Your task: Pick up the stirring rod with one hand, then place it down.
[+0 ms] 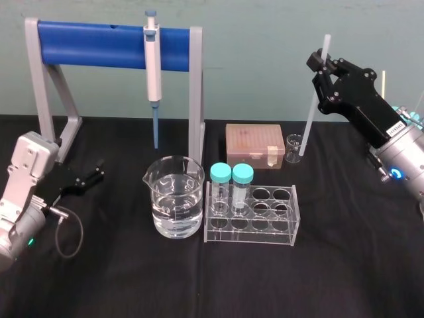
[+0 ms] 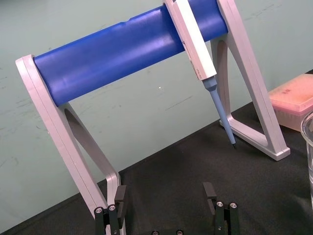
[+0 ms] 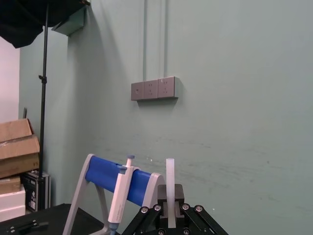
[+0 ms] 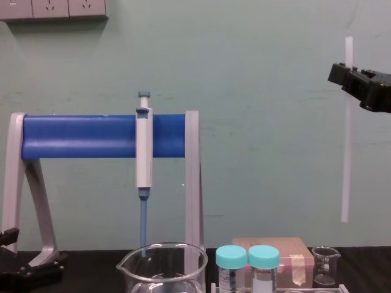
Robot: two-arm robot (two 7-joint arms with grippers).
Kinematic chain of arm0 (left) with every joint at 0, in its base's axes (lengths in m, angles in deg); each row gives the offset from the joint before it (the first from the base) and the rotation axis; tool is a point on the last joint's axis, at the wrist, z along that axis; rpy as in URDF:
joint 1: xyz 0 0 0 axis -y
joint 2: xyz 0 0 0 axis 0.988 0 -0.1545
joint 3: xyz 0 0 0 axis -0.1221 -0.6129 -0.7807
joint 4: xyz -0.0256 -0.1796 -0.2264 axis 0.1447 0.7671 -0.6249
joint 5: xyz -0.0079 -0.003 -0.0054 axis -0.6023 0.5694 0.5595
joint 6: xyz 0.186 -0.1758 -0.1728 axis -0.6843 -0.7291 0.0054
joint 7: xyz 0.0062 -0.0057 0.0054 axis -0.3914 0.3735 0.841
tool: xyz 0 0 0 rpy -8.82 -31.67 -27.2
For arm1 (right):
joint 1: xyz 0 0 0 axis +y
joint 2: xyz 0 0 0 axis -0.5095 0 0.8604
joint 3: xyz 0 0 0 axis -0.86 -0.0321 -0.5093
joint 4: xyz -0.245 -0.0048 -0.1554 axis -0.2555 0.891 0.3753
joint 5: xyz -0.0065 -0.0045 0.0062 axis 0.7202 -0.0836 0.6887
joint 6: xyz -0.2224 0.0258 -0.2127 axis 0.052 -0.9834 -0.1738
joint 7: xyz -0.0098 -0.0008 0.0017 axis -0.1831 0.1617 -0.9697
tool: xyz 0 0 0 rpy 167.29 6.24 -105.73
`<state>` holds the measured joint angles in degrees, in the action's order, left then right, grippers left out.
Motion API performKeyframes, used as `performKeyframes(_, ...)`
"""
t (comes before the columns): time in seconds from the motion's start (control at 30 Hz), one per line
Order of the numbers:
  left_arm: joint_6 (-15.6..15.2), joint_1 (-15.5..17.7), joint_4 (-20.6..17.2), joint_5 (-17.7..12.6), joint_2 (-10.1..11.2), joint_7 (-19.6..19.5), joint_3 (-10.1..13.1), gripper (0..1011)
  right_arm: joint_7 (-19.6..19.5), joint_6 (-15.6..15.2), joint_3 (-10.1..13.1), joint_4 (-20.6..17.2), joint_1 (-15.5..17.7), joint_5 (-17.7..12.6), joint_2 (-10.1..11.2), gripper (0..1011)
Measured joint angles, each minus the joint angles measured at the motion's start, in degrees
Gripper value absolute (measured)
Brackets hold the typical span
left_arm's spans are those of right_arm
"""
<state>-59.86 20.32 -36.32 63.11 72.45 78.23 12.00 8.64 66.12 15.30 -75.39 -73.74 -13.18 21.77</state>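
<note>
Tabletop (image 1: 344, 278) black; wall (image 1: 265, 40) green; stirring rod (image 1: 310, 112) aloft in right end effector (image 1: 319, 65)

The stirring rod (image 4: 346, 159) (thin, translucent white) hangs nearly upright in midair, gripped near its top.

Held the right arm high on the right side, silver forearm slanted up and inward, black wrist tipped forward. Pinched the right gripper (image 1: 322, 66) tight on the upper part of a rod (image 1: 310, 119), carried near upright and clear of the table (image 1: 331, 278). Laid the left arm low at the left edge, grey forearm bent, wrist turned inward. Held the left gripper (image 1: 97, 173) spread apart, low near the table, fingers (image 2: 121, 199) parallel and pointed forward.
</note>
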Motion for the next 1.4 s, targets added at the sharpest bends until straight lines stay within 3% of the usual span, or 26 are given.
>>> performKeyframes(1.4,0.00,0.00,0.00,0.00,0.00,0.00,0.00,1000,0.49,-0.21,-1.00,0.39,-0.47,-0.01,-0.19,73)
